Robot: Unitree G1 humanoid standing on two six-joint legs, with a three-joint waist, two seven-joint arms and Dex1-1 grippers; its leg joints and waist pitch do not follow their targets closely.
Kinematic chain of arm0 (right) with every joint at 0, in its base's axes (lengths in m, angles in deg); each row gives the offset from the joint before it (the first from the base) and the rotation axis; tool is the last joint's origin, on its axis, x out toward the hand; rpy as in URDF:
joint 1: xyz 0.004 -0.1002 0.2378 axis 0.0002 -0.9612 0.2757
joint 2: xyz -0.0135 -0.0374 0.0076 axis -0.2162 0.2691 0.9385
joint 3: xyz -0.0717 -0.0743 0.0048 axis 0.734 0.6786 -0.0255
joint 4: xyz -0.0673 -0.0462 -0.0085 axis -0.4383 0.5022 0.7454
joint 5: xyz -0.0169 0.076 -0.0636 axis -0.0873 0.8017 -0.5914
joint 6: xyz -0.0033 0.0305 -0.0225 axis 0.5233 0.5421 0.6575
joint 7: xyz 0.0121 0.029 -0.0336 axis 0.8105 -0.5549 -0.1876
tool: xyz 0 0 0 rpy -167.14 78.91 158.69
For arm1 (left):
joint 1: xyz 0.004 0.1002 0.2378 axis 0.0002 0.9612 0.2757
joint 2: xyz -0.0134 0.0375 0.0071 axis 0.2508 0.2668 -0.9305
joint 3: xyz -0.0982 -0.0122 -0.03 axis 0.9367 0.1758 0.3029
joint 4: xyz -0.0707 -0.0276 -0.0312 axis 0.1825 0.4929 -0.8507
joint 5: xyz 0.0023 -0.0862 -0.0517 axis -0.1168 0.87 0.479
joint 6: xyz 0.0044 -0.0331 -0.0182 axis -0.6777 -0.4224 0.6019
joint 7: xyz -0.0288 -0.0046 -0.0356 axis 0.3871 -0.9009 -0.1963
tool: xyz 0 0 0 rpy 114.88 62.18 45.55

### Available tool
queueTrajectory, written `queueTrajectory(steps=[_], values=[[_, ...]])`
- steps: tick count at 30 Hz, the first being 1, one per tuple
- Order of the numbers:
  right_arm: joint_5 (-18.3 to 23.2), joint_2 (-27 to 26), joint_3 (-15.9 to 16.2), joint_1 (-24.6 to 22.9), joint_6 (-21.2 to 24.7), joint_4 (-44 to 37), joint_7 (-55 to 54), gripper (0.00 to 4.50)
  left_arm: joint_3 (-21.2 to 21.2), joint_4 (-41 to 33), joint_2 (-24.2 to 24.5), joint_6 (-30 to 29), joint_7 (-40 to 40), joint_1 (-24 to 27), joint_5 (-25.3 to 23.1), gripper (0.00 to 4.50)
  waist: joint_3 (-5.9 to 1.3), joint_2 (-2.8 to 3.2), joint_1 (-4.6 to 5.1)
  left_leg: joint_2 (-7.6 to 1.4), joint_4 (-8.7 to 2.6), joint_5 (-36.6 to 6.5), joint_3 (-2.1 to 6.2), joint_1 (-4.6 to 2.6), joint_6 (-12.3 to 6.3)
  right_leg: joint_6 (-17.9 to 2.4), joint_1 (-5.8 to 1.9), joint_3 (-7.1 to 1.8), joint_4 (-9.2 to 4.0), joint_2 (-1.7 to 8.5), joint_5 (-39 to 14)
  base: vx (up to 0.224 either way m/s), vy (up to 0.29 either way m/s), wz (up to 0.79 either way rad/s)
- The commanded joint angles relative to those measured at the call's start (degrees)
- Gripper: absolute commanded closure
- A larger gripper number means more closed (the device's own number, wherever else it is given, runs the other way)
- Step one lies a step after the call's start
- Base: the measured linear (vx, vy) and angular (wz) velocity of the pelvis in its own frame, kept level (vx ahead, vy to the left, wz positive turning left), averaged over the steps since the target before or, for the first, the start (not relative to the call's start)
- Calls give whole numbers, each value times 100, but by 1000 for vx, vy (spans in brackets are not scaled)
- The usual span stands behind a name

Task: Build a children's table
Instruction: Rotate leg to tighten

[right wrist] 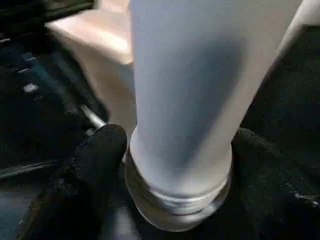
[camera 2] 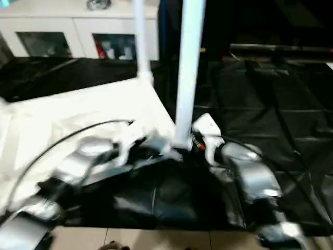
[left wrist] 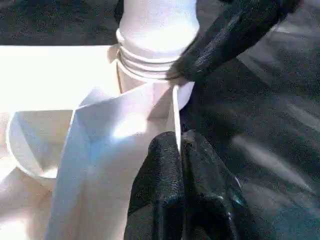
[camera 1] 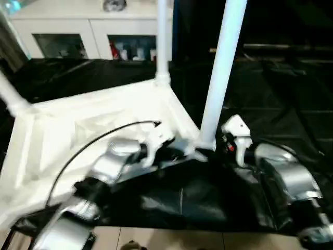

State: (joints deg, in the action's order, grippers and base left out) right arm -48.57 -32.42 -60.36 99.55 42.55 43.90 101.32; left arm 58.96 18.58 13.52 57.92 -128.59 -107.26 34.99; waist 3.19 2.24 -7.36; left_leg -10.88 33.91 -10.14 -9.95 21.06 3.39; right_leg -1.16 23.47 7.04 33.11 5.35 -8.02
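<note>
Black fingers of my right pincer (right wrist: 175, 165) sit on either side of the base of a leg (camera 1: 221, 73), closed against the white tube just above its threaded collar. That leg stands upright in the near corner socket of the tabletop (camera 1: 104, 120), and in the left wrist view a few threads show above the socket rim, so I judge it is not yet turned fully home.

My left pincer (left wrist: 177, 150) is pinched narrow on the thin edge of the tabletop right beside that same socket, steadying the corner while the other arm works the leg.

Further out, the tabletop lies ribbed side up on the black-draped surface (camera 1: 270, 94). A second leg (camera 1: 162, 36) rises from the far corner, and a third leg (camera 1: 9, 94) slants up from the corner at my left. The fourth corner I cannot see, so I cannot tell whether its leg is in.

By my reckoning at least three legs are placed; left to do are seating this one, settling the fourth corner, and turning the table upright. A white cabinet (camera 1: 83, 31) stands behind the surface.
</note>
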Motion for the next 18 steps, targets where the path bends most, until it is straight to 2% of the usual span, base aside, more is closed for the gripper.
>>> queueTrajectory(steps=[1,5,7,16,17,18], values=[[208,-5,162,4,48,-251,374,95,-29,-532,-45,49,-356,-118,280,450,-401,-129,-21,-263,-401,-1395,67,-65,-377,-652,-296,-311,-468,412,-2616,0,0,0],[272,30,186,9,87,-277,518,95,-96,-793,117,-143,-608,1,343,450,-410,-126,-89,-272,-403,-1330,70,-63,-333,-747,-300,-324,-427,415,-2404,0,0,0],[292,16,202,7,116,-296,554,120,-102,-818,131,-156,-610,11,349,450,-414,-129,-99,-266,-402,-1293,70,-58,-326,-764,-306,-328,-415,413,-2319,0,0,0],[378,33,293,-90,234,-402,653,188,-116,-970,155,-293,-614,55,339,450,-416,-137,-113,-250,-394,-1224,67,-48,-313,-702,-318,-324,-421,414,-2368,0,0,0],[386,36,293,-99,251,-411,650,189,-116,-970,157,-300,-610,50,341,450,-418,-101,-121,-249,-393,-1226,72,-52,-305,-693,-315,-323,-421,414,-2384,0,0,0],[380,29,290,-126,262,-435,623,189,-107,-947,140,-290,-568,40,331,450,-420,-120,-115,-246,-391,-1236,66,-49,-303,-675,-316,-323,-433,409,-2382,0,0,0]])
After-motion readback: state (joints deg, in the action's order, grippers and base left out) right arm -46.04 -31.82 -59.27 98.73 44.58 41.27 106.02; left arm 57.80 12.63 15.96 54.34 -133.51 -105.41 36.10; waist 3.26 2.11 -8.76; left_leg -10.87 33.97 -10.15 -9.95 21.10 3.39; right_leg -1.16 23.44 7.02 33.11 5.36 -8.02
